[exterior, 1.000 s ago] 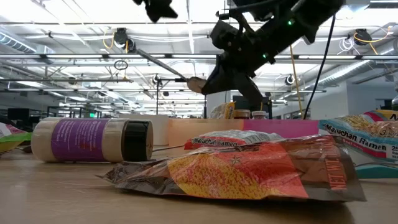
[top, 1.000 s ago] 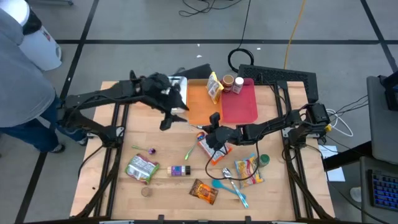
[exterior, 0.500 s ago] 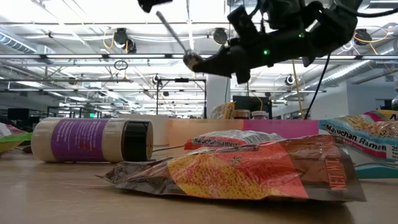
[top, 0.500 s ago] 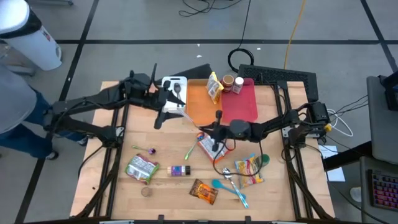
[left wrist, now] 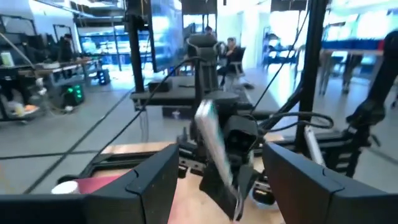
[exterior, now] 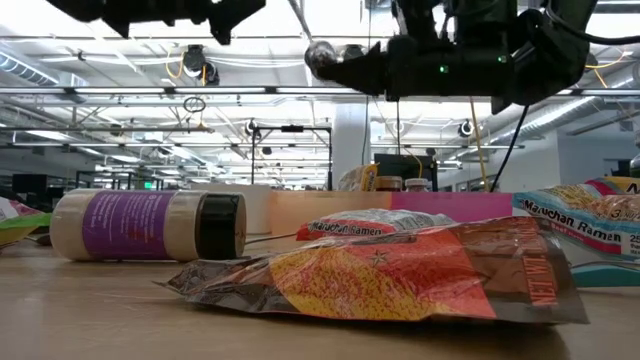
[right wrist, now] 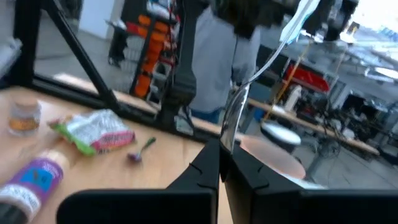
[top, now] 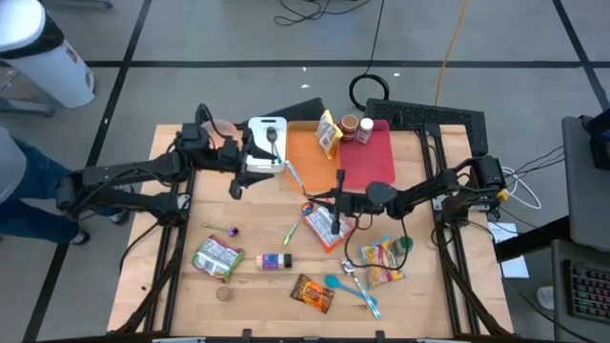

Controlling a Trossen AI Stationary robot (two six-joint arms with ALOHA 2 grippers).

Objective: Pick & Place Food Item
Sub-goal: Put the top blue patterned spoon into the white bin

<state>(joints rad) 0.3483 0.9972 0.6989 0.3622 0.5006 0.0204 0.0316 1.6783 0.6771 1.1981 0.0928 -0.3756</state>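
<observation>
Wooden table [top: 172, 276] — right pincer [top: 335, 198] clamped on spoon [top: 290, 173], left pincer [top: 250, 164] open, empty.

1 camera looked straight down on the table [top: 172, 286]; 1 sat at tabletop level behind a foil packet [exterior: 400, 275]; 2 rode the wrists.

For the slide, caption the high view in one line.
Both arms raised over a cluttered table: right end effector shut on a metal spoon, left end effector open nearby.

On the desk [top: 172, 286]: two trays, orange [top: 307, 157] and red [top: 372, 164]; one white plate [top: 259, 129]; one purple-labelled bottle [top: 274, 261]; two jars [top: 356, 128]; four food packets [top: 217, 257].
</observation>
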